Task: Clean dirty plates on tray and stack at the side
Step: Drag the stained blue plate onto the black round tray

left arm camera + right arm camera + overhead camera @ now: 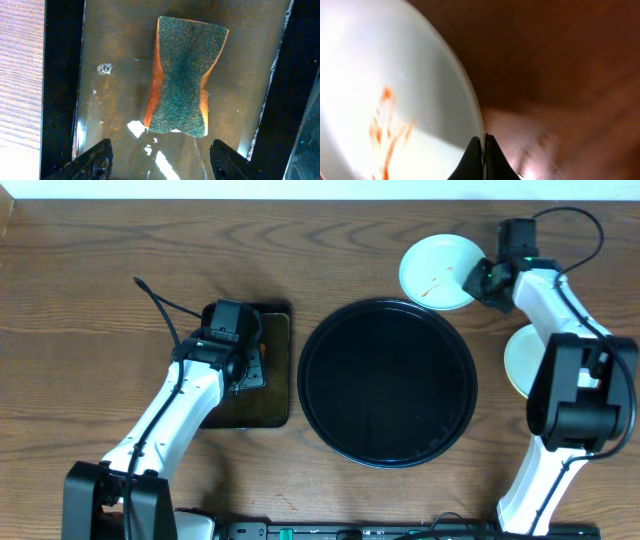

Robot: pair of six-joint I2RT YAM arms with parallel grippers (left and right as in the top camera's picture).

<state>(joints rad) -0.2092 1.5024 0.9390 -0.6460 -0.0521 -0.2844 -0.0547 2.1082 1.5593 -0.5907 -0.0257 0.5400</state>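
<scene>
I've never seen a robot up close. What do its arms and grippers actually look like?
The left arm and right arm have smooth white shells between chunky black joints, rising from black bases. A thin black cable trails from each wrist. The left gripper and right gripper each have two black fingers that taper toward the tips. No lettering is readable.

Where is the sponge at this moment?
In the left wrist view the sponge lies in the wet rectangular tray, just ahead of the open left end effector; overhead, that tray sits left of the round black tray.
</scene>
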